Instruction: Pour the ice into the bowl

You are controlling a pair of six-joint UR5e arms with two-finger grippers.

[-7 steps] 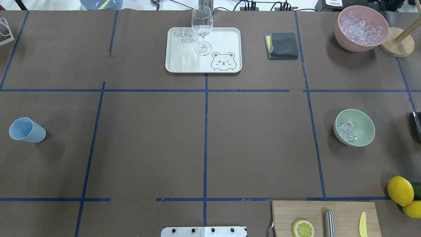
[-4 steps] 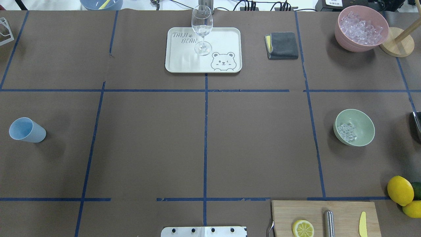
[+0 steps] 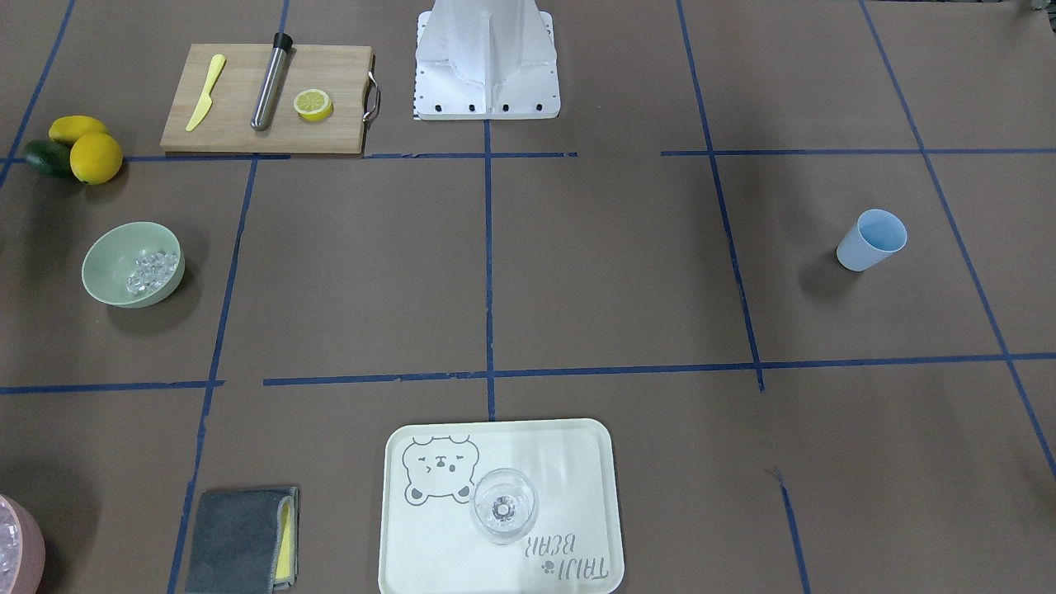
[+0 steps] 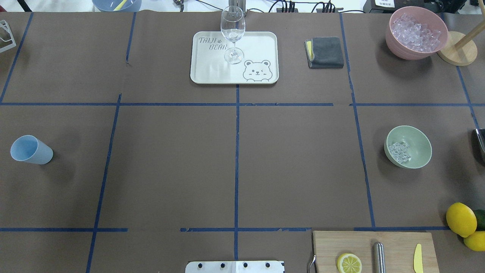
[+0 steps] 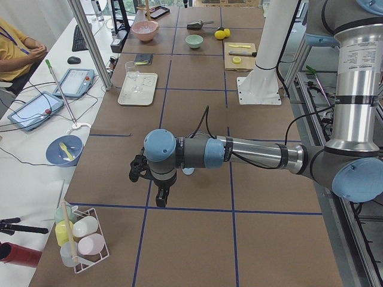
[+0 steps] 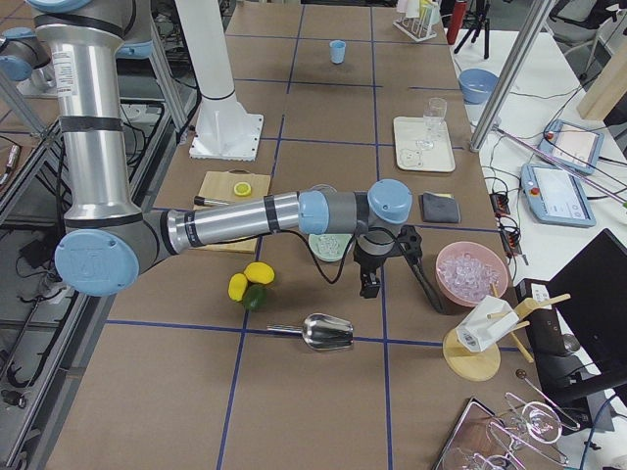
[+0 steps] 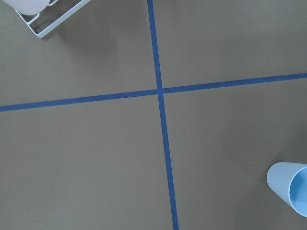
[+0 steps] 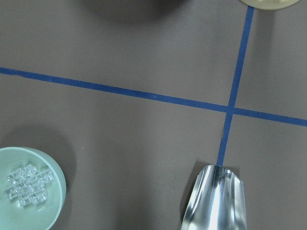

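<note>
The pale sage-green bowl (image 4: 416, 141) stands at the table's right side, and also shows in the front view (image 3: 111, 268) and the right wrist view (image 8: 48, 211). A small heap of clear ice (image 4: 399, 151) lies inside it (image 8: 26, 184). My right gripper (image 6: 397, 284) shows only in the exterior right view, hanging above the table beside the bowl; I cannot tell whether it is open or shut. My left gripper (image 5: 149, 185) shows only in the exterior left view, above the table near the blue cup (image 4: 30, 149); I cannot tell its state either.
A metal scoop (image 8: 216, 199) lies on the table right of the bowl. A pink bowl of ice (image 4: 416, 32) stands at the far right. A tray (image 4: 257, 45) with a wine glass (image 4: 232, 34), a grey cloth (image 4: 326, 52), a cutting board (image 4: 398, 246) and lemons (image 4: 461, 219) are around.
</note>
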